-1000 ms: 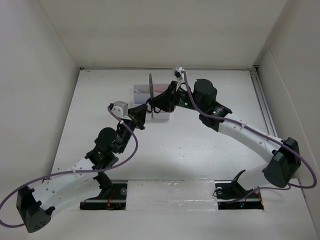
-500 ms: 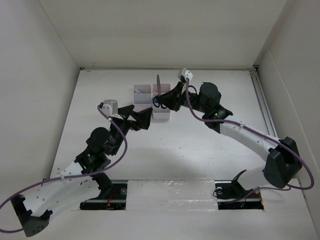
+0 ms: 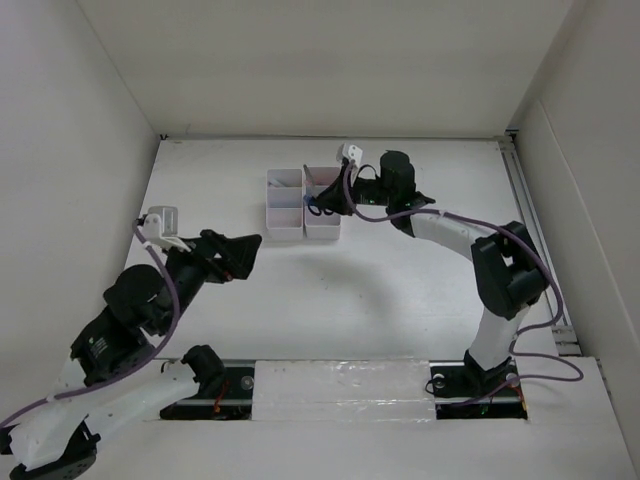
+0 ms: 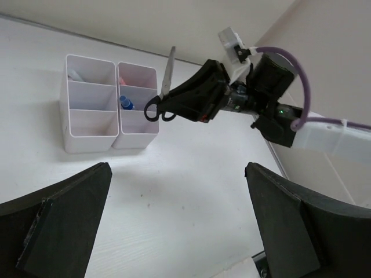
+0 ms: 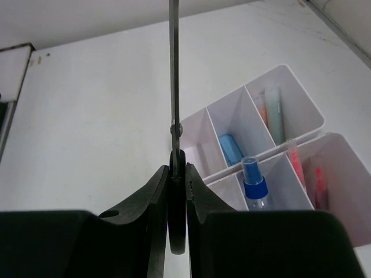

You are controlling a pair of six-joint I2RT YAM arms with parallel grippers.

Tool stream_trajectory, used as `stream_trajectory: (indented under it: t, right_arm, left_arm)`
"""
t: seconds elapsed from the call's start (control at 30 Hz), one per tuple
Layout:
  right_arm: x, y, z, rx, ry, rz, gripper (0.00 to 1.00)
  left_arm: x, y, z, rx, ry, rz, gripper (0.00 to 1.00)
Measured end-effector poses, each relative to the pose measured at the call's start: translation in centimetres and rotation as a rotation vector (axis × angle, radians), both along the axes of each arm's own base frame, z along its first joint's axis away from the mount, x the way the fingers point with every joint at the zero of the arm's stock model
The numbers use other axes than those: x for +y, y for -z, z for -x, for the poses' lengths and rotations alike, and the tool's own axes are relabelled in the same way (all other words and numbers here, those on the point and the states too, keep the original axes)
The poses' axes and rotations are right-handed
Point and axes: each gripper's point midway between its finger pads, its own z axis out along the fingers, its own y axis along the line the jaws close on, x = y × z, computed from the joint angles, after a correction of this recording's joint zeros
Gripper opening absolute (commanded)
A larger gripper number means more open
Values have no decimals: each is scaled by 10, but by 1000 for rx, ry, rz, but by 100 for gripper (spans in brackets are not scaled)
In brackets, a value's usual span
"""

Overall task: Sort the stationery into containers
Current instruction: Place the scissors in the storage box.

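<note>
Right gripper (image 5: 177, 176): the jaws are clamped narrowly on the handle end of the black-handled, steel-bladed scissors (image 5: 173, 69). The blades are closed and point up and away from the fingers. The scissors hang in the air at the near end of the right-hand white plastic three-compartment organiser tray (image 4: 138, 139), not inside any compartment. In this tray, the clear blue-capped bottle (image 5: 254, 188) stands in the middle compartment and the pink and red pens (image 5: 298, 168) occupy the far one. The left-hand white plastic tray (image 4: 87, 124) touches it side by side and holds a blue highlighter (image 5: 231, 149) in the middle compartment and green and orange highlighters (image 5: 272, 113) in the far one. Left gripper (image 4: 175, 191): jaws spread wide, holding nothing, above the white table (image 3: 400, 290), well apart from both trays.
</note>
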Motion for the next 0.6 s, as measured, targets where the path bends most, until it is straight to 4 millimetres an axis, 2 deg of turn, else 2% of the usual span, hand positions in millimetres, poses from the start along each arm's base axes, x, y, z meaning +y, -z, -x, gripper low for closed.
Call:
stream_trajectory:
  t: [0.1, 0.2, 0.3, 0.4, 0.6]
  right_arm:
    - [4, 4, -10, -21, -13, 31, 0]
    - [10, -2, -23, -67, -20, 49, 0]
    - [10, 1, -31, -88, -12, 77, 0]
    - [9, 15, -37, -78, -5, 109, 0]
    - [4, 56, -43, 0, 3, 172, 0]
  left_arm:
    - [13, -6, 15, -36, 29, -18, 100]
    - [26, -4, 26, -63, 39, -31, 100]
    - [33, -2, 32, -82, 38, -31, 100]
    - [36, -1, 33, -86, 35, -37, 100]
    - [35, 6, 31, -76, 32, -52, 100]
